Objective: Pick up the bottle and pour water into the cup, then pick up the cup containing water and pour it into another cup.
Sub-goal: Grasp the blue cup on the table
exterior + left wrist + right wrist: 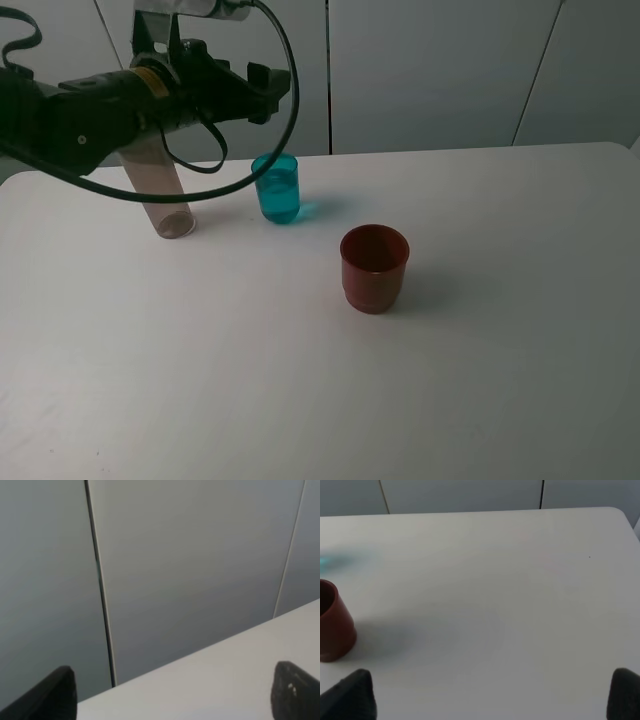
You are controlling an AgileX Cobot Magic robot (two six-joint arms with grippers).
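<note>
While your left gripper (272, 92) hangs in the air over the back-left part of the worktop (480, 380), its 2 fingers (50, 695) stand wide apart and nothing is between them. The bottle (165, 195) stands near the back-left corner, apart from the gripper, and the arm (70, 115) hides its upper part. The cup (277, 188), teal and translucent, stands just beside the bottle, toward the middle of the back edge. Nearer the centre of the worktop stands another cup (374, 268), dark red, apart from the teal one. Your right gripper (487, 700) is also opened wide, with only worktop between its 2 tips. The dark red one stands off to 1 side of it, not touched.
</note>
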